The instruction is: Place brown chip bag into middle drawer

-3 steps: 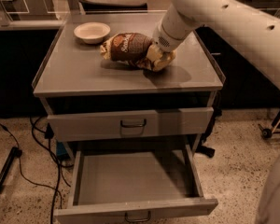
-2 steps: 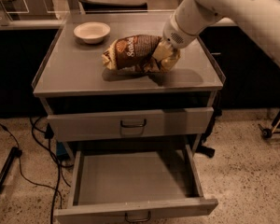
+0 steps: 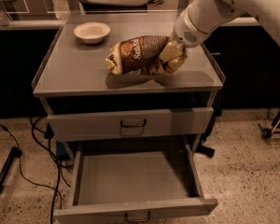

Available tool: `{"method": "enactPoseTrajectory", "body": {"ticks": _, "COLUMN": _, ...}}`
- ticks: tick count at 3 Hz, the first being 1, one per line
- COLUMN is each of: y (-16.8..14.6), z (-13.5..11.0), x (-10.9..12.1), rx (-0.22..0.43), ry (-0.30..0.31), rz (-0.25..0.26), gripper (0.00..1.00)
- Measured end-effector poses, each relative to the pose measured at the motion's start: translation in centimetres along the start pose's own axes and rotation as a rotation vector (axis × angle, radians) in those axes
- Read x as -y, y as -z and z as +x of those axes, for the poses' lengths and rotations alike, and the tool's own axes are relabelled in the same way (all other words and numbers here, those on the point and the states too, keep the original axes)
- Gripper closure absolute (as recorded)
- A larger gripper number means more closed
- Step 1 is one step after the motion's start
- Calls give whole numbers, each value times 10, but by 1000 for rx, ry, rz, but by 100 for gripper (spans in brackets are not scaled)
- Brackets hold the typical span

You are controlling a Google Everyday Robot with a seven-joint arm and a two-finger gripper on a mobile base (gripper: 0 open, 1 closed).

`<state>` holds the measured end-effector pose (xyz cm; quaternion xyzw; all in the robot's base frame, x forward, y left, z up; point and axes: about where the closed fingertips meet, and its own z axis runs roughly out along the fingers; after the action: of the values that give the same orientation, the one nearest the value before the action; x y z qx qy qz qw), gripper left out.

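The brown chip bag (image 3: pixel 135 55) hangs just above the grey cabinet top (image 3: pixel 70 76), with its shadow below it. My gripper (image 3: pixel 171 55) comes in from the upper right on a white arm and is shut on the bag's right end. The bag's left end points toward the bowl and sags a little. The middle drawer (image 3: pixel 135 178) is pulled out below, near the floor. Its flat grey tray is bare, and its dark loop handle (image 3: pixel 136 217) is at the front edge. The gripper and bag are above and behind the drawer.
A small cream bowl (image 3: pixel 92 32) stands at the back left of the cabinet top. A shut drawer front with a handle (image 3: pixel 132 123) sits between the top and the open drawer. Cables lie on the floor at left, and a wheeled stand (image 3: pixel 270 127) stands at right.
The gripper has lifted the bag off the cabinet top and drawn it slightly toward the front. The arm has risen; the bowl and drawers have not moved.
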<state>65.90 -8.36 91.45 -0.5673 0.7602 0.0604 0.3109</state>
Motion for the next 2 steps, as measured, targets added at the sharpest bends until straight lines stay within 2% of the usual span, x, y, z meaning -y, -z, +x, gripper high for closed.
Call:
{"method": "enactPoseTrajectory", "body": {"ticks": 1, "y": 16, "z": -3, "x": -15, "rx": 3, "ry": 28, "rz": -8, "gripper": 100}}
{"method": "enactPoseTrajectory", "body": {"ticks": 2, "y": 43, "z": -2, "x": -41, "rx": 19, "ry": 48, "rz": -10, "gripper": 100}}
